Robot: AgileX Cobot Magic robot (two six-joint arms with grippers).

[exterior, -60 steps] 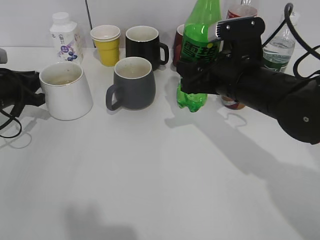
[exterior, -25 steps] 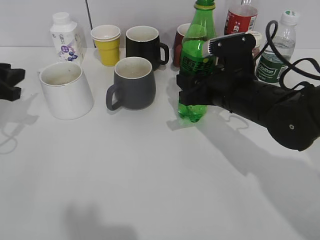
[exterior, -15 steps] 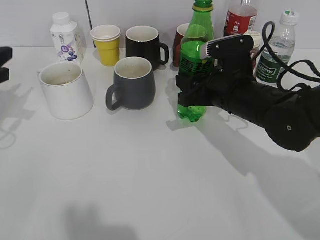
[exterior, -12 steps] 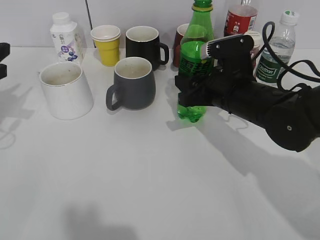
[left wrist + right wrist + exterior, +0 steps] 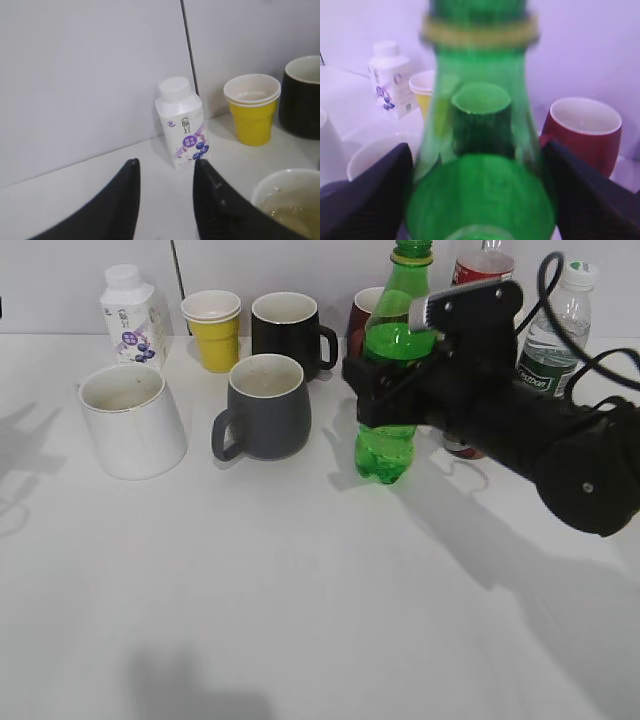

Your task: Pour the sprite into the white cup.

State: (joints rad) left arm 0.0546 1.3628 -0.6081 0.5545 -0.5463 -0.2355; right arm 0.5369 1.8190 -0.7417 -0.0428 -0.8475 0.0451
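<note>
The sprite [image 5: 385, 448], a green bottle with its cap off, stands upright on the table right of centre. My right gripper [image 5: 386, 390] sits around its label zone; its jaws flank the bottle [image 5: 480, 200] in the right wrist view, open. The white cup [image 5: 135, 425] stands at the left, apart from both grippers, with pale liquid in it; its rim [image 5: 280, 187] shows at the lower right of the left wrist view. My left gripper [image 5: 165, 172] is open and empty, raised near the table's back left, and is out of the exterior view.
A grey mug [image 5: 268, 410] stands between the white cup and the sprite. Behind are a small white bottle [image 5: 130, 315], a yellow paper cup [image 5: 214, 332], a black mug [image 5: 288, 330], a red mug [image 5: 360, 315], a red-labelled bottle [image 5: 478, 265] and a clear water bottle [image 5: 548, 340].
The sprite was lowered from the air onto the table. My right gripper then slid up along it while it stayed put. My left gripper drew back out of the exterior view.
</note>
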